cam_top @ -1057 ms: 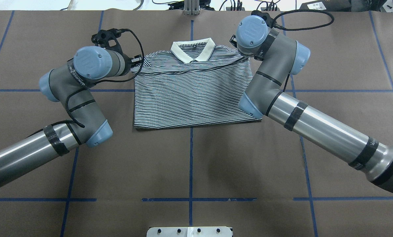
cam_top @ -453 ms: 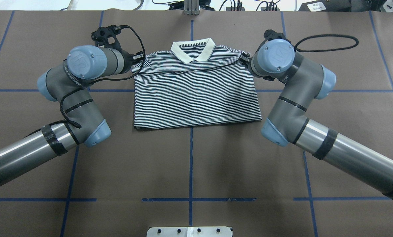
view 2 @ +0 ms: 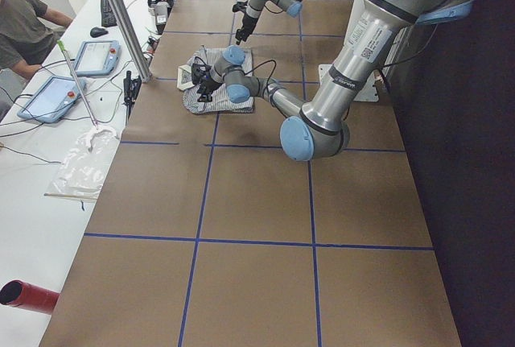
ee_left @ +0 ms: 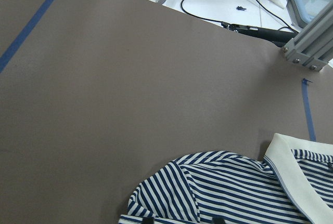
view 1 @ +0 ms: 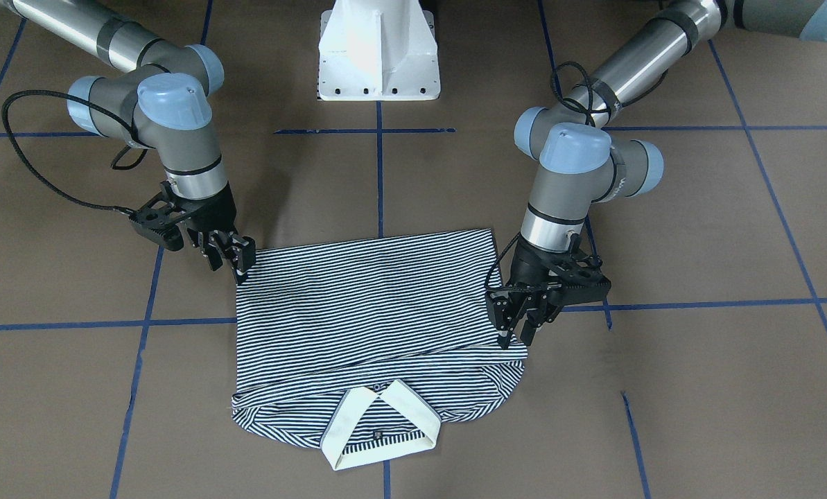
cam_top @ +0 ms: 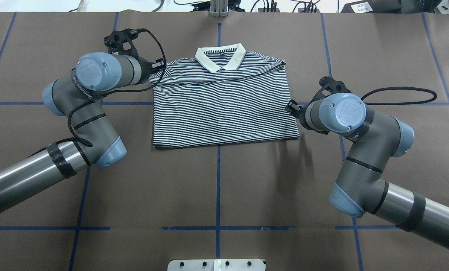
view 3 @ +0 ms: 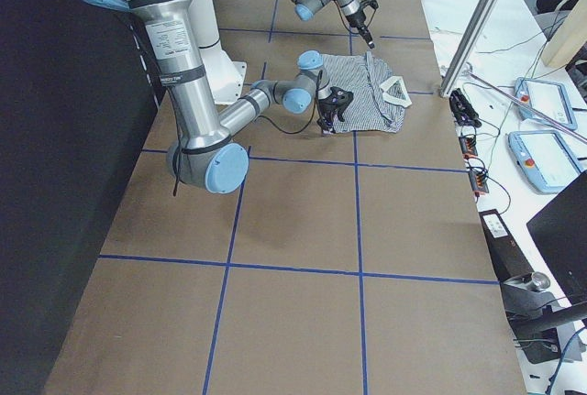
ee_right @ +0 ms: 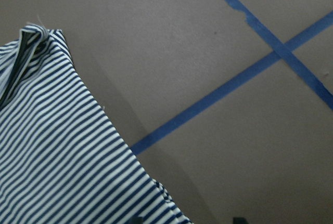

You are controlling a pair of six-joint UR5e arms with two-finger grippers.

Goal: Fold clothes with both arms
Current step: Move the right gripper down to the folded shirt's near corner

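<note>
Item: polo shirt [cam_top: 224, 109], folded, lying flat beyond your pedestal base [view 1: 378, 48]. The collar points away from the base and the long axis runs crosswise.

Left gripper [view 1: 516, 337]: fingers parted, at the shoulder far from the base.

Right gripper [view 1: 229, 267]: fingers parted, astride the side edge nearer the base.

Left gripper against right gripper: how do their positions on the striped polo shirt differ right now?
The black left gripper stands at the navy-and-white striped polo shirt's shoulder, beside the white collar end; the black right gripper stands at the opposite side edge, nearer the folded bottom. Nothing lies between the left gripper's tips, above the shirt's edge; mostly bare brown table between the right gripper's. Both point downward, jaws apart.
</note>
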